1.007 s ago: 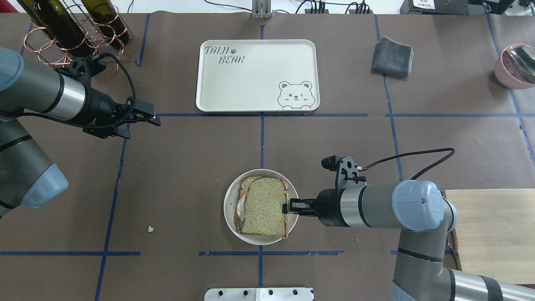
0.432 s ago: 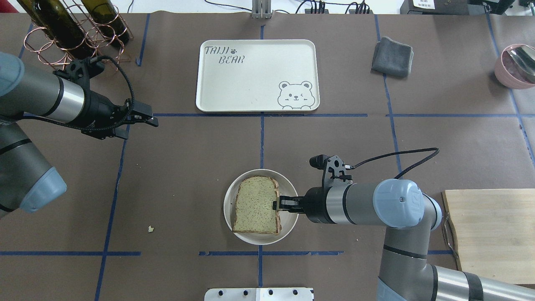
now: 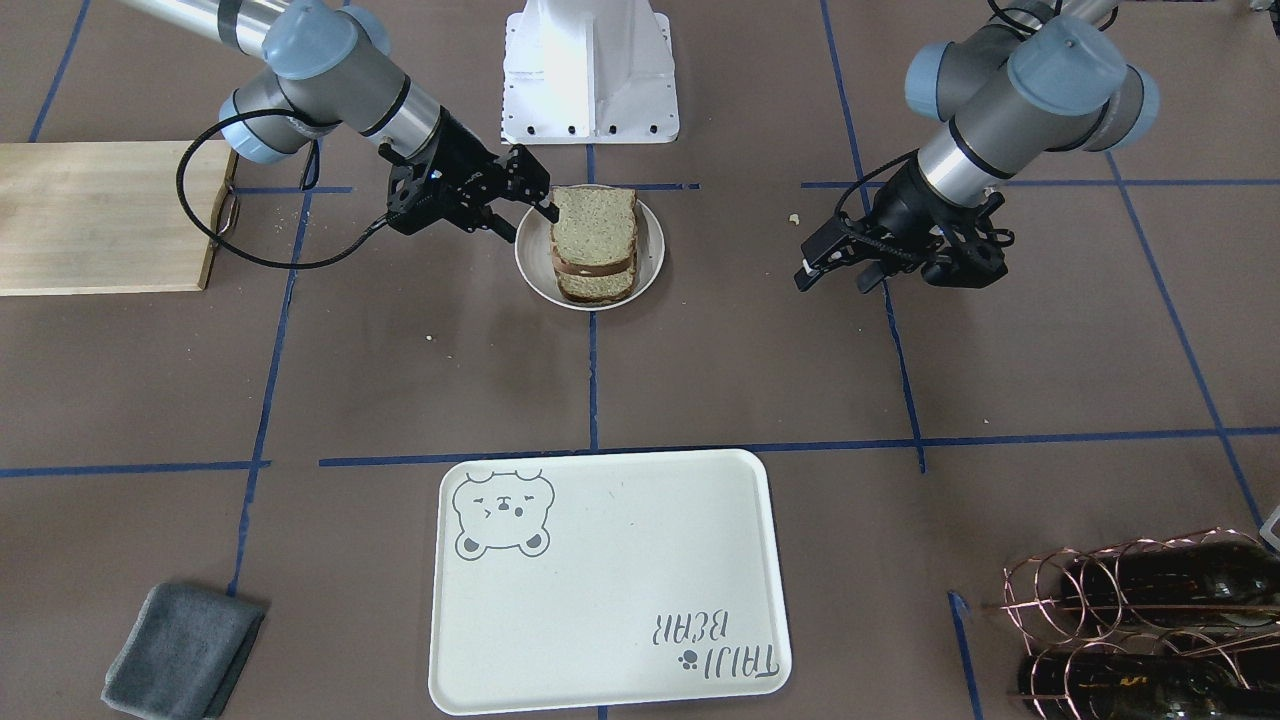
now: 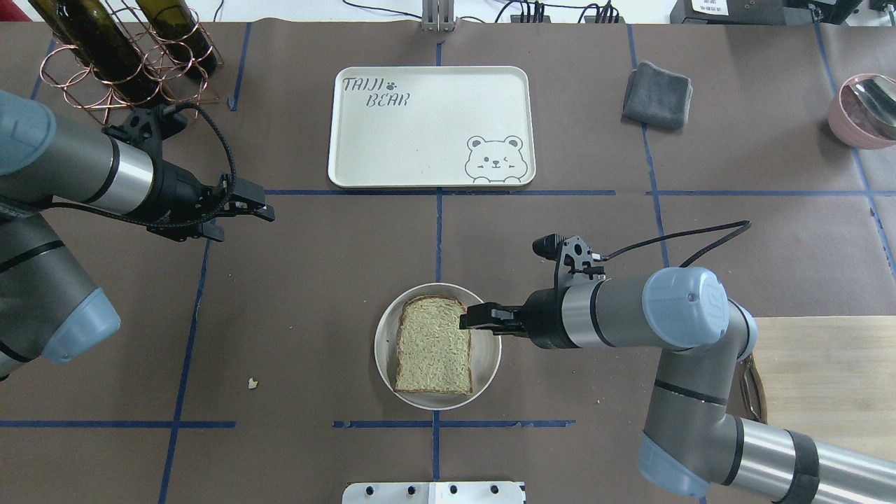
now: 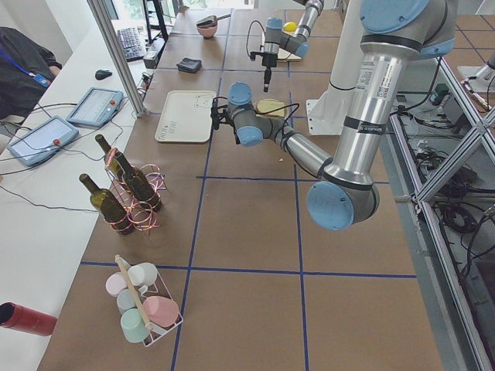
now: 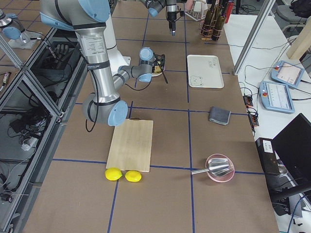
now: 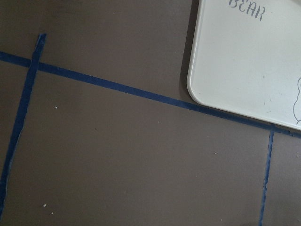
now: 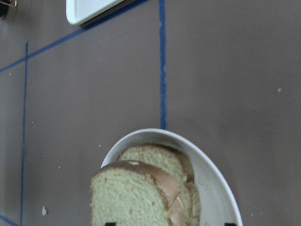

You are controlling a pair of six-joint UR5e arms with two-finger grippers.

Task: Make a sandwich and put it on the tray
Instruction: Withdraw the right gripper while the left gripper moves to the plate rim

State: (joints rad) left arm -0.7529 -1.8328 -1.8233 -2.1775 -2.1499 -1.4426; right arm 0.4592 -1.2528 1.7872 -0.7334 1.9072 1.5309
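Note:
The sandwich (image 4: 432, 346) lies on a small round white plate (image 4: 380, 350): two bread slices stacked, the egg almost hidden between them. It also shows in the front view (image 3: 593, 235) and the right wrist view (image 8: 136, 193). My right gripper (image 4: 465, 320) is open and empty, just off the top slice's far right corner. Its fingertips (image 8: 110, 224) stand wide apart in the wrist view. My left gripper (image 4: 260, 208) is open and empty, hovering left of the tray. The cream "TAIJI BEAR" tray (image 4: 430, 126) lies bare at the table's far middle.
A wooden cutting board (image 4: 826, 392) lies at the near right under my right arm. A grey cloth (image 4: 656, 94) lies right of the tray, with a pink bowl (image 4: 864, 108) at the far right. A copper wine rack (image 4: 119, 49) stands far left. A crumb (image 4: 252, 383) lies left of the plate.
My right gripper carried the top slice left onto the lower slice, let it go and drew up and back. My left gripper shifted slightly right.

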